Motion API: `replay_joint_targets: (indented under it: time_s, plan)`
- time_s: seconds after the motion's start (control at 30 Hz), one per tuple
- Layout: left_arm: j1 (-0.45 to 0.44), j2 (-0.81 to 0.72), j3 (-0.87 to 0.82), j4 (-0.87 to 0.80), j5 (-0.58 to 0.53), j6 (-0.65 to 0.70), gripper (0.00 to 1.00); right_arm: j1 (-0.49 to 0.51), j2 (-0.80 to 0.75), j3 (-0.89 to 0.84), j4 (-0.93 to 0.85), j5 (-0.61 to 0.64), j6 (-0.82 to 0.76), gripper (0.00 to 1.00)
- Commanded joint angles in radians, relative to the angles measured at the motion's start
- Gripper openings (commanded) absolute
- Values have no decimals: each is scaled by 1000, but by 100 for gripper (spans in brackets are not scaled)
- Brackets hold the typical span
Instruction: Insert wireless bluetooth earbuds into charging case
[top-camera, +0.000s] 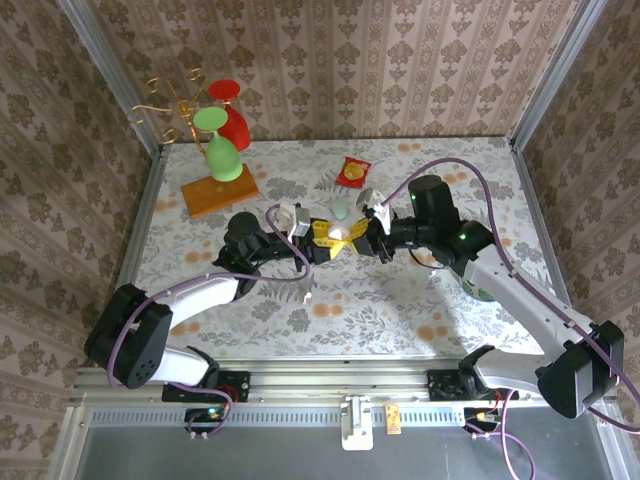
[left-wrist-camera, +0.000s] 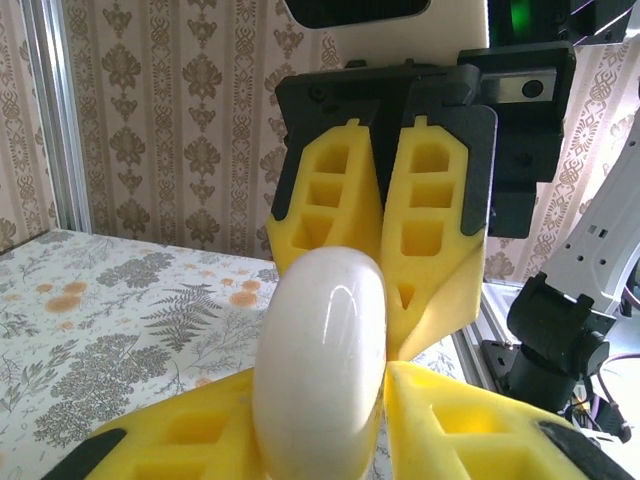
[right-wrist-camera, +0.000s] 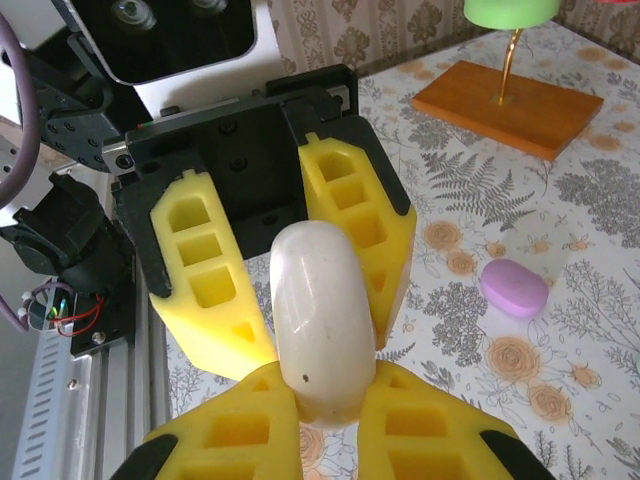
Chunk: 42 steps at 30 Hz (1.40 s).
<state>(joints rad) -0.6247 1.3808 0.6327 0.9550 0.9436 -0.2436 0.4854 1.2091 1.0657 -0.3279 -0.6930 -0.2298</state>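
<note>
Both arms meet nose to nose above the middle of the floral worktop (top-camera: 400, 300), and the white egg-shaped charging case (right-wrist-camera: 318, 320) hangs in the air right between them. The right gripper (top-camera: 355, 240) has its yellow fingers (right-wrist-camera: 430, 430) pinched on the near end of the case, so that end is firmly clamped. The left gripper (top-camera: 328, 242) comes in from the opposite side, its fingers (right-wrist-camera: 205, 270) standing apart on either flank of the far end. From the right wrist one finger looks to be against the shell while a sliver of gap shows at the other. From the left wrist both seem right up against it, so whether that gripper is truly pressing, I cannot tell. The case's long axis runs along the line from one gripper to the other. Down on the worktop beyond the grip lies a lilac oval piece (right-wrist-camera: 515, 287), well apart from the held case. Whether it is a bud or another case is too hard to call. Further back sit a red-and-yellow packet (top-camera: 355, 170) and a wooden-based stand (top-camera: 220, 192) carrying a green glass (top-camera: 222, 145) and a red glass (top-camera: 232, 110).
</note>
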Motion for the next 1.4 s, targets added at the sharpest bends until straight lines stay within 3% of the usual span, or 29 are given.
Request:
replay_joint_targets:
  time_s: [0.0, 0.2, 0.3, 0.37, 0.47, 0.87, 1.37]
  plan:
    - [3, -11, 0, 73, 37, -39, 30, 5, -20, -12, 46, -23, -19, 8]
    - [5, -2, 5, 99, 51, -60, 14, 4, -21, -13, 45, -20, -25, 10]
    - [6, -4, 5, 86, 53, -33, 9, 5, -22, -15, 67, -6, 11, 26]
    - [6, -9, 6, 66, 58, -10, 8, 4, -19, -14, 80, 8, 41, 36]
    - [5, -25, 3, 34, 64, 34, 7, 3, -10, -10, 104, 29, 87, 44]
    - [5, -73, -41, -25, 60, 189, 4, -25, 6, -12, 193, 89, 201, 48]
    - [8, -74, -55, -34, 12, 245, 4, -25, -46, -33, 199, 69, 208, 75]
